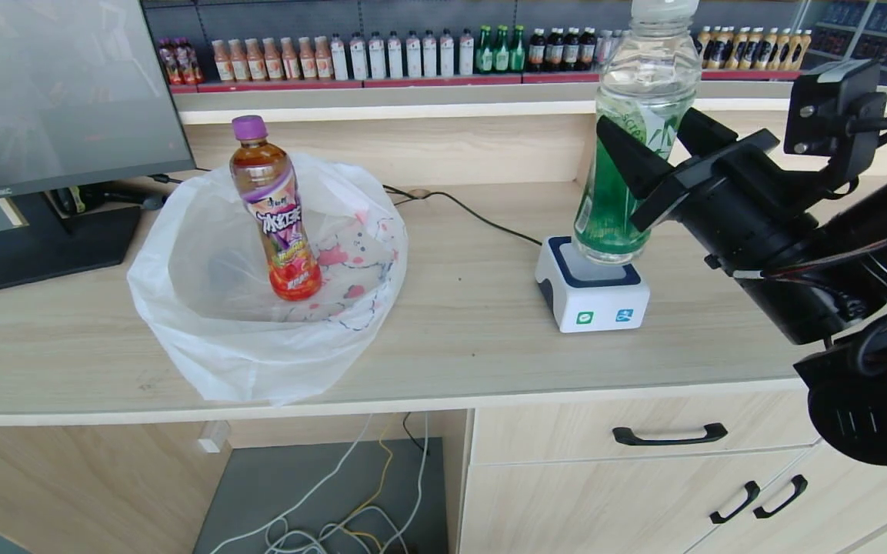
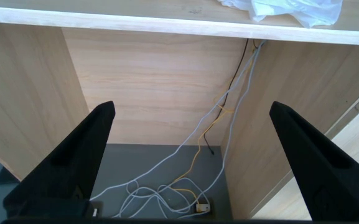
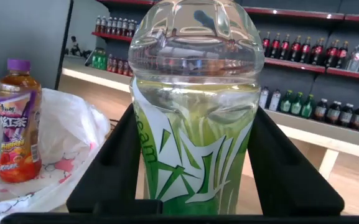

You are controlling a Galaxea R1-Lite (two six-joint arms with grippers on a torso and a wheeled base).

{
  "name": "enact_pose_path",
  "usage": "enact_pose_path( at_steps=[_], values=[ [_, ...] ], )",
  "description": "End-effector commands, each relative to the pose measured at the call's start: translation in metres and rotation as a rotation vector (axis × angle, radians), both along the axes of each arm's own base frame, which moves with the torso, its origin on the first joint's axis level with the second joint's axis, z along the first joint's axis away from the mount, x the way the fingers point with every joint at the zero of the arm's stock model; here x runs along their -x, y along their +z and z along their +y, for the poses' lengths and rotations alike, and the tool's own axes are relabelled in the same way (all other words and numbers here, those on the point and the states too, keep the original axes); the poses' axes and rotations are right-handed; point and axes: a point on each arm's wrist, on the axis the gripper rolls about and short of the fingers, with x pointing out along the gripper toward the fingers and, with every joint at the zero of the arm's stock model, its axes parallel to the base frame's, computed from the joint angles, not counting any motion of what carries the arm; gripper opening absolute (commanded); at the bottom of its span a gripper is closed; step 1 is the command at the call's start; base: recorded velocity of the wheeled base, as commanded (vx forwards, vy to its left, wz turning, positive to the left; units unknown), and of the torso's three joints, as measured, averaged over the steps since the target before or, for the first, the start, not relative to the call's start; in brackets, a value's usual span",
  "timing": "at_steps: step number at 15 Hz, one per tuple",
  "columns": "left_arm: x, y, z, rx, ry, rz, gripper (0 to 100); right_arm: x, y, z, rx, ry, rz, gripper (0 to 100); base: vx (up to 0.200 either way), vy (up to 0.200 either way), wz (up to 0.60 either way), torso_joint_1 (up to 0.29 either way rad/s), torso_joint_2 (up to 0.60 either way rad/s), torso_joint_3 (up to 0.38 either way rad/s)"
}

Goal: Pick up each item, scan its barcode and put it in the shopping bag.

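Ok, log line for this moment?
right gripper: shut on green bottle | green bottle: over scanner | tea bottle: standing in bag | left gripper: open, below counter

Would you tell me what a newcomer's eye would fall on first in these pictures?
First, the green-labelled bottle, held upright by the right gripper over the white scanner on the right of the counter. Next, the purple-capped tea bottle standing in the open white shopping bag, to the scanner's left.
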Motion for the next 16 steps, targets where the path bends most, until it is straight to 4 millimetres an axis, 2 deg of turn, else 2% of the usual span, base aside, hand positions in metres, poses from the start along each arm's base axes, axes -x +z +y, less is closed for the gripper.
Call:
enact_pose_path(
  at_steps=[1, 3, 6, 16],
  values=[
    [0.0, 0.0, 0.0, 0.0, 0.0, 0.0, 100, 0.001, -0.0026, -0.0003, -0.029, -0.002, 0.018, 0, 0.0, 0.0, 0.0, 0.0, 0.0, 0.0],
    [0.0, 0.0, 0.0, 0.002, 0.0, 0.0, 100, 0.0041, -0.0031, 0.0038, -0.103, -0.006, 0.037, 0, 0.0, 0.0, 0.0, 0.0, 0.0, 0.0],
    [0.0, 0.0, 0.0, -0.001, 0.0, 0.0, 100, 0.0033, -0.0029, 0.0038, -0.12, -0.013, 0.04, 0, 0.0, 0.0, 0.0, 0.0, 0.0, 0.0],
    [0.0, 0.0, 0.0, 0.003, 0.001, 0.0, 100, 0.0036, -0.0024, 0.0036, -0.147, 0.006, 0.05, 0, 0.0, 0.2, 0.0, 0.002, 0.0, 0.0]
  ],
)
